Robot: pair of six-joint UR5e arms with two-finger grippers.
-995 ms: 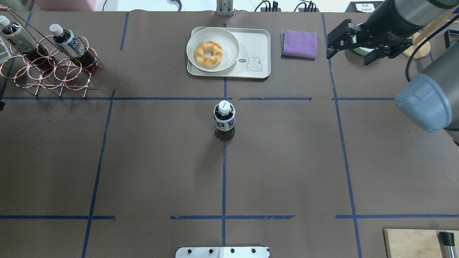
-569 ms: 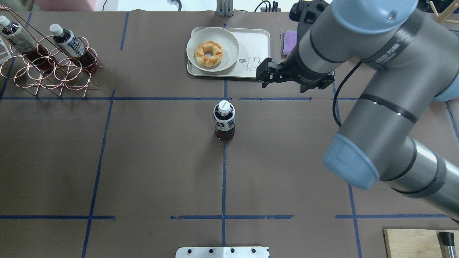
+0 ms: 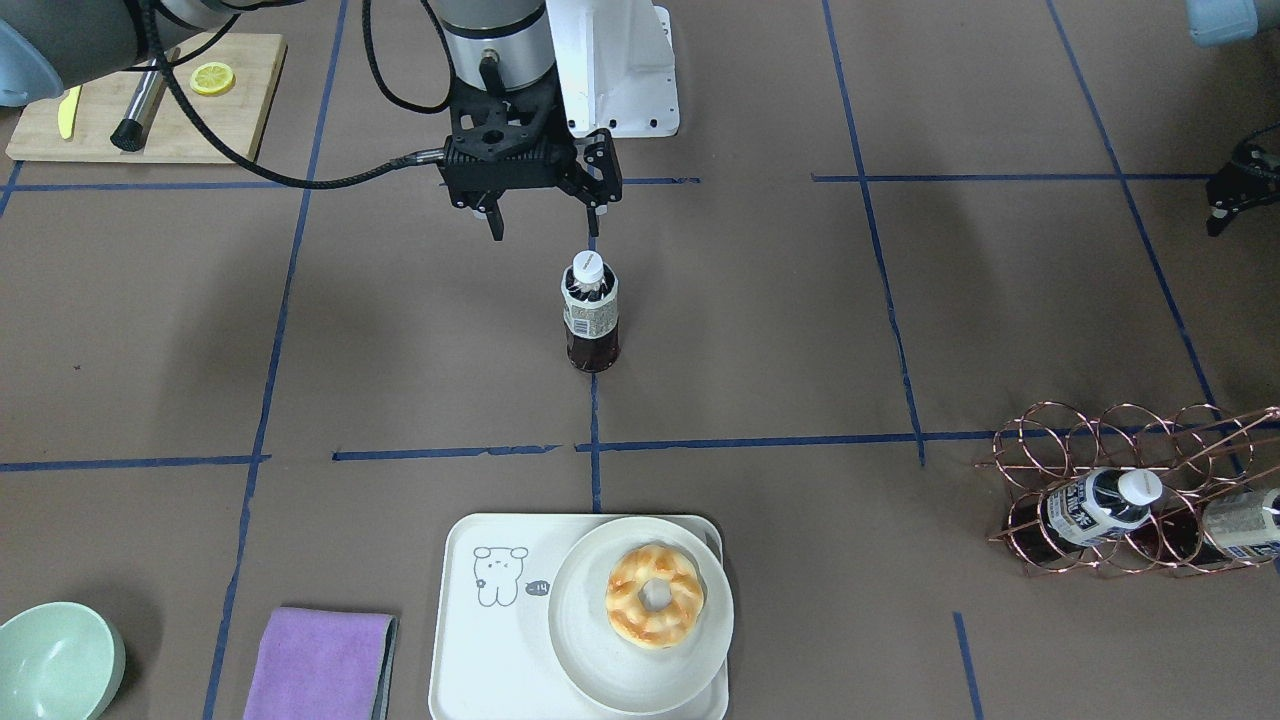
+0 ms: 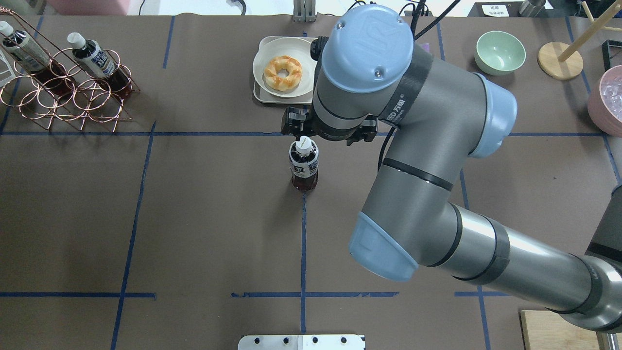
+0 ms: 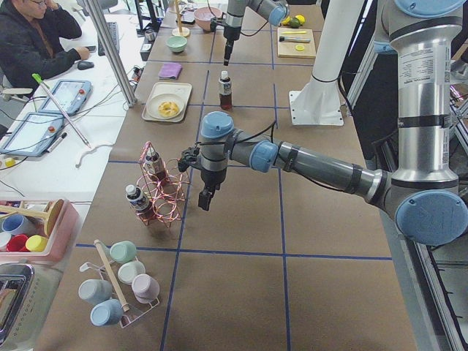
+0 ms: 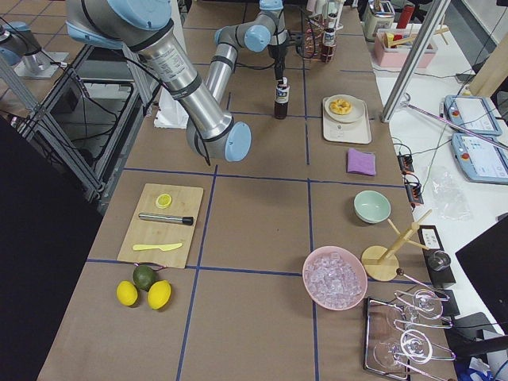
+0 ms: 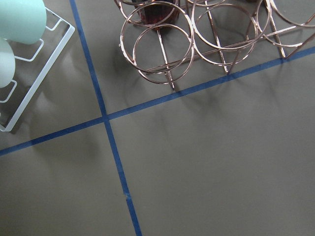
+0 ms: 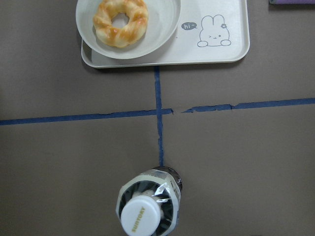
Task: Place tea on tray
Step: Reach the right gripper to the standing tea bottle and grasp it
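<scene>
— Hovering, fingers [image 3: 495, 225] spread, the right claw [image 3: 545, 230] grips nothing; I'd say it's set to take the tea [image 3: 590, 320], upright on the tabletop [image 3: 800, 330] nearly beneath it.
— Room on the tray [image 8: 231, 54]?
— At twelve o'clock from the tea overhead, well apart. A plate [image 8: 167, 29] fills one half; the bunny [image 8: 211, 35] end is bare. The left claw [image 3: 1228, 200] is empty, but too small to tell whether it's open.

Clear glossy plastic tea [image 3: 590, 320], matt cream tray [image 3: 480, 650], shiny copper-wire rack [image 3: 1120, 452], purple cloth [image 3: 318, 665], matt brown paper tabletop [image 3: 800, 330]
</scene>
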